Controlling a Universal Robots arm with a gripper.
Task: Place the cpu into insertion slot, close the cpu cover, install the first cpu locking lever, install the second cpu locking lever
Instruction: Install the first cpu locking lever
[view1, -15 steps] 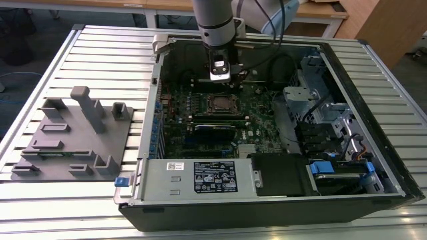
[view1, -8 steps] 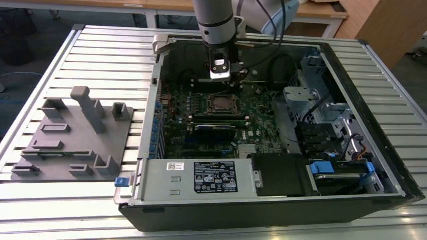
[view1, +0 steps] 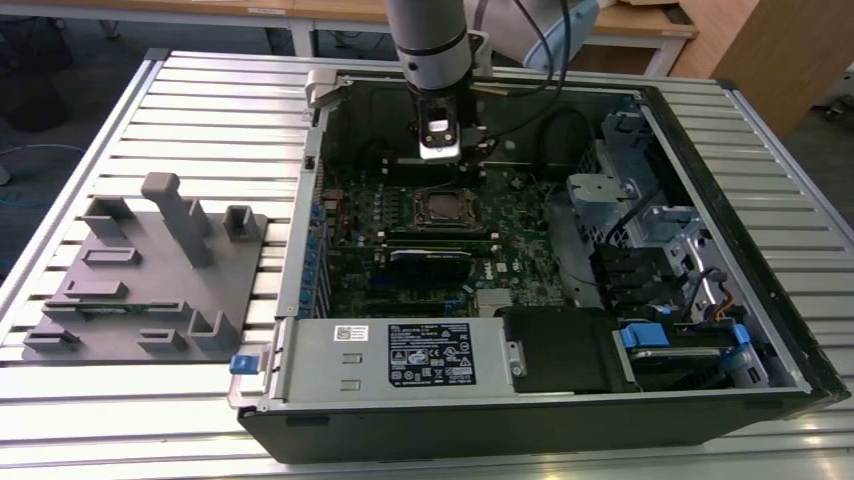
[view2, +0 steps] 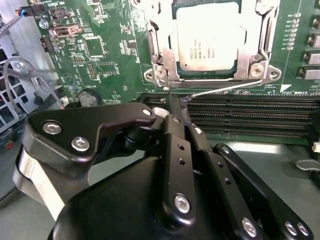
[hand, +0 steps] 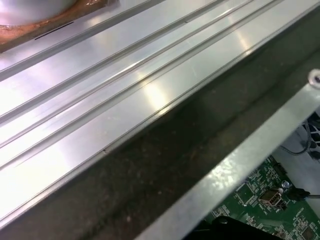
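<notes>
Gripper (view2: 175, 105): fingers pressed together, tip at lever (view2: 225, 88) end; grip unclear.
Cpu (view2: 207, 35): seated under cover (view2: 245, 57), top cropped.

- The cpu (view2: 207, 37) is a flat square chip with a dull silver-grey top, and it's sitting level in the insertion slot (view1: 438, 207).
- In the exterior view, that slot sits on the far half of the green board (view1: 521, 215), roughly mid-width.
- The cpu cover (view2: 162, 40) is down: a shiny silver frame lying flat around the chip, whose top shows through the window.
- One locking lever (view2: 225, 89), a thin silver wire, slants just beside the cover's edge. I can't tell whether it's latched.
</notes>
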